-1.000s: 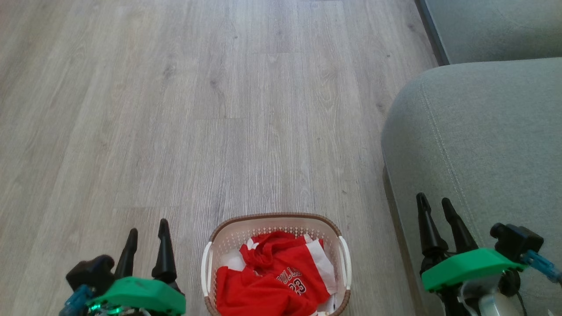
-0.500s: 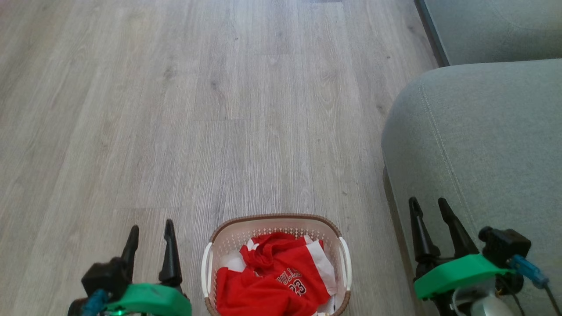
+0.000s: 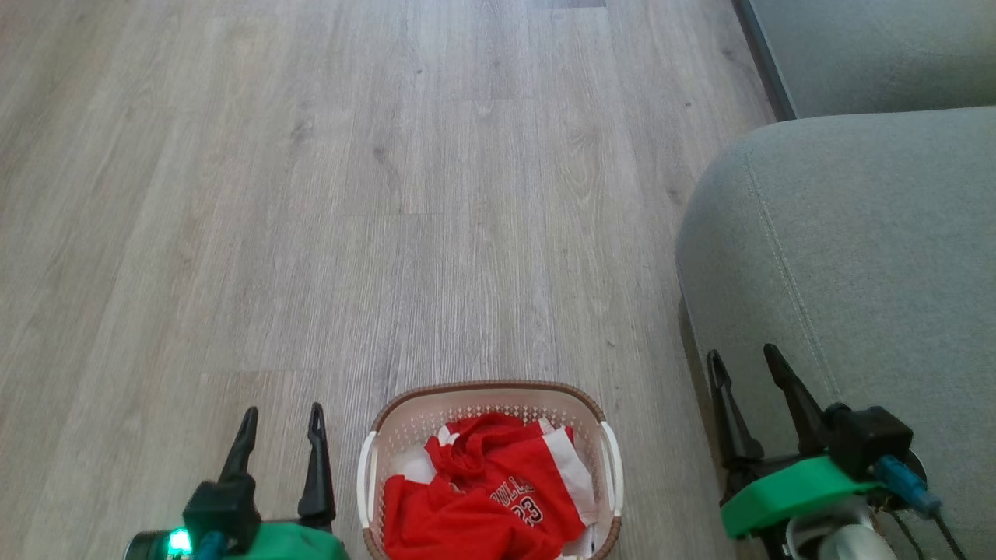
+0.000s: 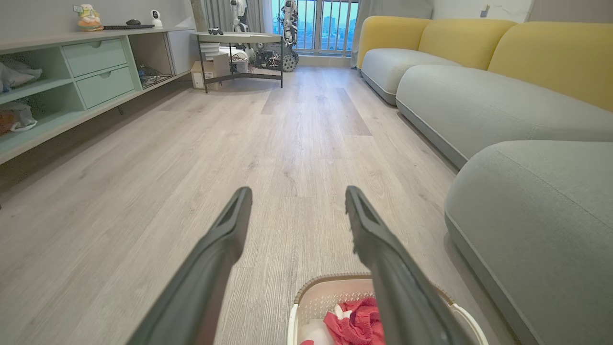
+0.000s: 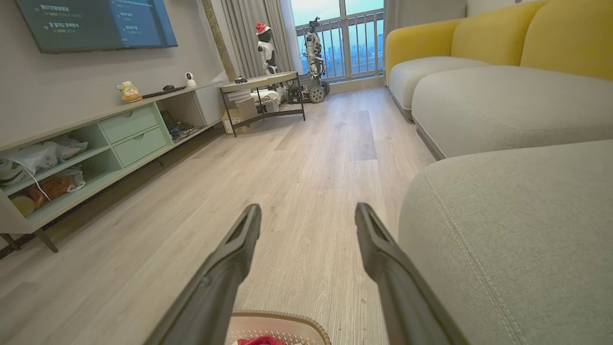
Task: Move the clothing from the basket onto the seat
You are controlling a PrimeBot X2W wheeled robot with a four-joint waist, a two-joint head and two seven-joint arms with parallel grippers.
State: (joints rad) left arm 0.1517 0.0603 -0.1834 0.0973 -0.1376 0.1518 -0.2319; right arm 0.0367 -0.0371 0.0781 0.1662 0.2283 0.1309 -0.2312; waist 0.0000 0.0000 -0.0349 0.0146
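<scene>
Both empty, wide-open tools, left gripper (image 3: 282, 408) and right gripper (image 3: 741, 352), have edged toward the basket (image 3: 489, 385); the clothing (image 3: 498, 490) lies untouched.

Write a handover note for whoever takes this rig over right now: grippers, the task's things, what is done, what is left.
Left gripper: open, empty, over the floor to the left of the basket.
Right gripper: open, empty, at the front edge of the seat, right of the basket.
Clothing: red heap inside the basket; none on the visible part of the seat.
Done: nothing moved.
Left: grasp the garments, lift them out, lay them on the seat.
</scene>
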